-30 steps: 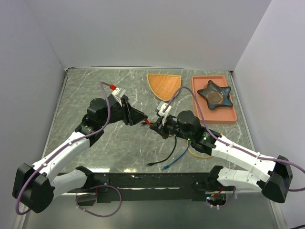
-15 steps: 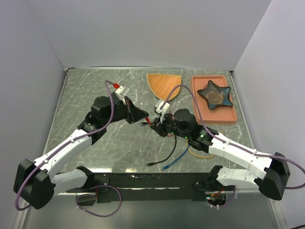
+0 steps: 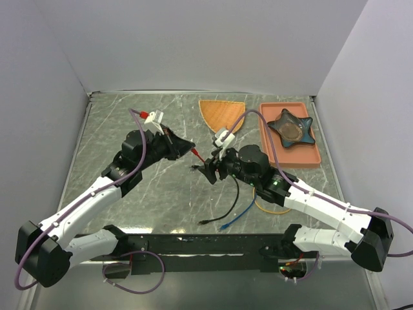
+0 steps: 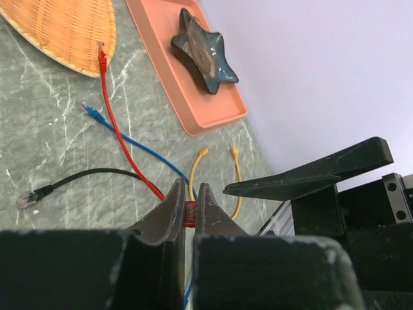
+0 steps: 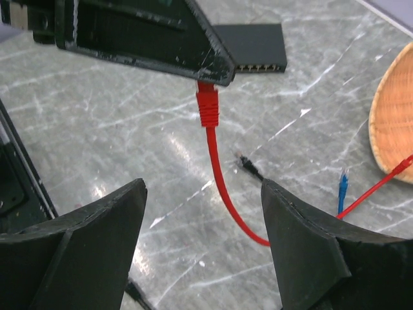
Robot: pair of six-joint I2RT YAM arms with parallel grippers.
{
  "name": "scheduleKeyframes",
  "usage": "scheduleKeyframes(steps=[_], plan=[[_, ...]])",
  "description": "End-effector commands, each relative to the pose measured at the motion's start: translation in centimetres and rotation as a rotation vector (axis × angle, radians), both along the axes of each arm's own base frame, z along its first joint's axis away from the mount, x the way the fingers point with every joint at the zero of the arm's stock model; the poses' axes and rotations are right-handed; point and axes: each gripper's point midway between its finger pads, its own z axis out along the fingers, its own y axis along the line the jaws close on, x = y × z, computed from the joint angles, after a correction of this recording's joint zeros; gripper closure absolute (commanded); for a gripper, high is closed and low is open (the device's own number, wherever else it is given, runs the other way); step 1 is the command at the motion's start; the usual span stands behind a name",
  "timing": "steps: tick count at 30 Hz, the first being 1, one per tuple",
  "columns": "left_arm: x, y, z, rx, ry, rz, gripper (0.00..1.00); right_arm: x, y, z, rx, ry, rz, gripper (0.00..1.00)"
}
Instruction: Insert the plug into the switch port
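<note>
the left gripper [image 4: 189,194] is pressed together on the red plug [image 5: 207,106], whose ribbed boot sticks out below its fingertips. the glossy red cable [image 5: 222,187] curves away beneath it. the right gripper [image 5: 203,188] is spread wide and holds nothing, facing the plug from just short of it. both arms reach inward, wrists turned toward each other. just past the left fingertips lies the flat matte-black box [image 5: 253,40] on the marbled grey table [image 5: 116,116]. its small sockets [image 5: 261,66] line the long edge nearest the plug.
</note>
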Motion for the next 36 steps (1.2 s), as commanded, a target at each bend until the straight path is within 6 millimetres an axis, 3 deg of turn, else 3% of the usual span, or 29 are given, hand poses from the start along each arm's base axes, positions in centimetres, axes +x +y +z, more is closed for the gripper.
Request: scheduleKeyframes(steps=[1, 6, 9, 13, 20, 36], plan=[[0.2, 0.4, 3.4, -0.09, -0.021, 0.061, 0.99, 1.3, 1.0, 4.5, 0.108, -0.078, -0.028, 0.23], [0.2, 0.3, 3.5, -0.09, -0.018, 0.056, 0.99, 2.0, 1.9, 5.1, 0.121, -0.087, -0.028, 0.27], [0.1, 0.1, 3.5, -0.089, -0.019, 0.052, 0.99, 2.4, 2.5, 5.1, 0.135, -0.066, -0.033, 0.37], [0.1, 0.2, 3.5, -0.093, -0.022, 0.055, 0.99, 2.8, 3.1, 5.1, 0.135, -0.06, -0.034, 0.38], [0.1, 0.2, 3.5, -0.086, -0.023, 0.056, 0.99, 3.6, 3.0, 4.6, 0.124, -0.048, -0.076, 0.52], [0.0, 0.0, 3.3, -0.083, -0.022, 0.045, 0.99, 4.1, 3.4, 4.0, 0.131, -0.028, -0.093, 0.57]])
